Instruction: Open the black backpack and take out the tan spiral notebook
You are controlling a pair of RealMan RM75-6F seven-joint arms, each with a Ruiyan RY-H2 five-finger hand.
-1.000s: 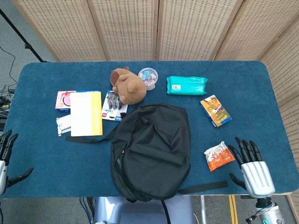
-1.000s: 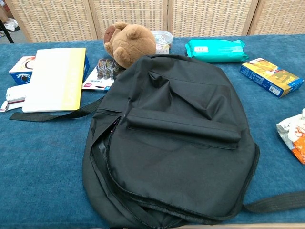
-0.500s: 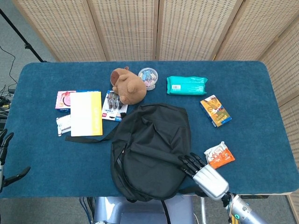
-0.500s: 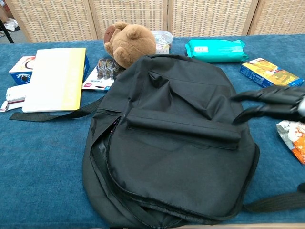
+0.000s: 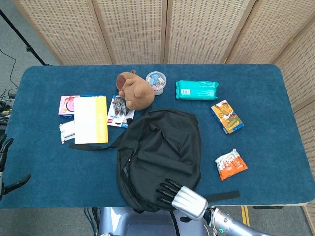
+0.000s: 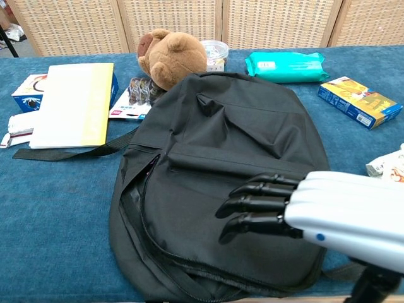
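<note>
The black backpack [image 5: 160, 152] [image 6: 221, 151] lies flat in the middle of the table, its main zipper partly undone along the left edge. No tan spiral notebook shows; the inside of the bag is hidden. My right hand [image 5: 179, 195] [image 6: 278, 205] hovers over the backpack's near end, fingers spread and slightly curled, holding nothing. At the table's left edge my left hand [image 5: 6, 169] is open and off the bag; only part of it shows.
A yellow-and-white booklet [image 5: 90, 119] lies left of the bag over small packs. A brown plush toy [image 5: 134, 90], a clear jar [image 5: 156, 81] and a teal wipes pack [image 5: 197, 90] sit behind it. At right are an orange-blue box [image 5: 227, 116] and an orange snack bag [image 5: 230, 164].
My right hand has swept left from the table's right edge, past the snack bag, to over the backpack's near end. The left hand has stayed almost still at the left edge.
</note>
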